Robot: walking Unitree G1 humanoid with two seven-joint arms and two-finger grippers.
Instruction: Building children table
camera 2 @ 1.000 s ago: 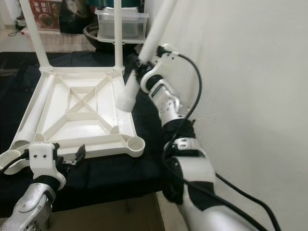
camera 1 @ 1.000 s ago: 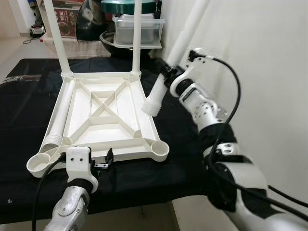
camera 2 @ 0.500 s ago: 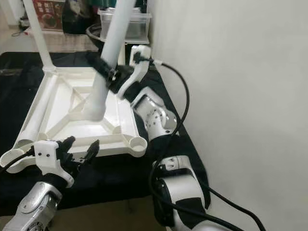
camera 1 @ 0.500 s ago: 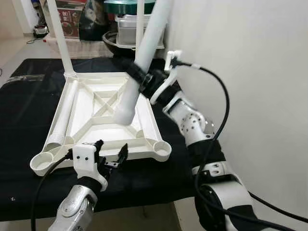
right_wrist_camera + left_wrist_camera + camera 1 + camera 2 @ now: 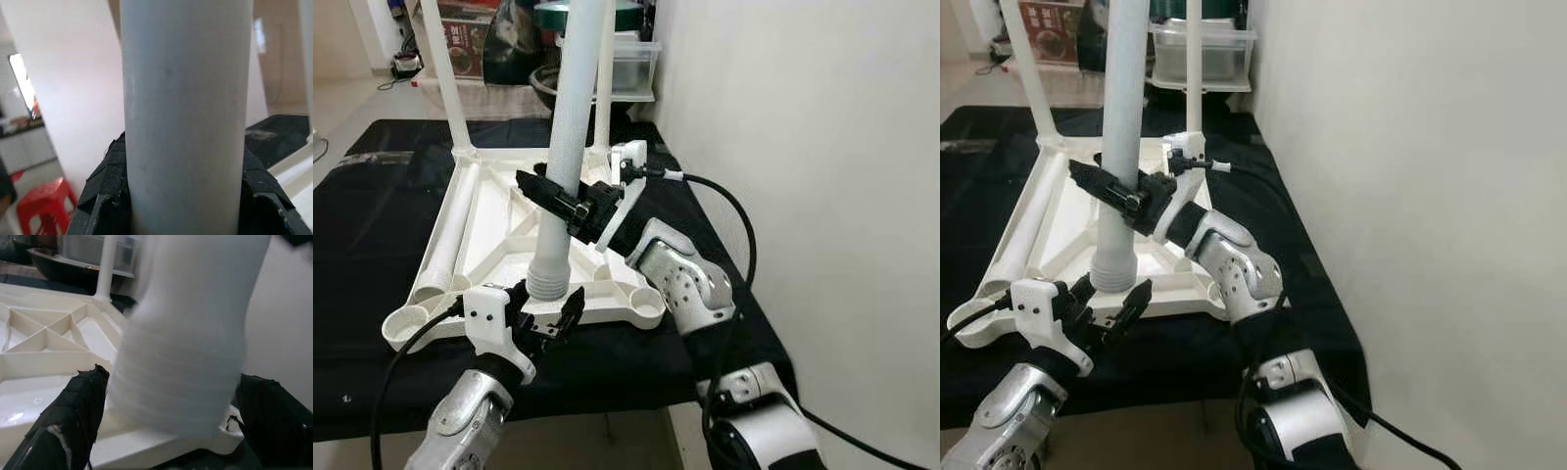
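Setting: a room in a home, used partly for storage. Plain white wall (image 5: 803,147) with tiled floor (image 5: 352,93) beside it. A low surface under a black cloth (image 5: 372,215) stands against the wall. Behind the cloth: clear plastic tub (image 5: 631,69), dark basin (image 5: 543,83), printed carton (image 5: 460,24). Red plastic stool (image 5: 36,205) on the floor, kitchen-type cabinets behind it.

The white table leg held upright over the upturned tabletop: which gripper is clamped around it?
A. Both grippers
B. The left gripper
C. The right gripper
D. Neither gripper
C. The right gripper has its jaws closed around the white table leg partway up, while the left gripper sits below at the leg's ribbed lower end with its jaws open on either side, above the near edge of the upturned tabletop.
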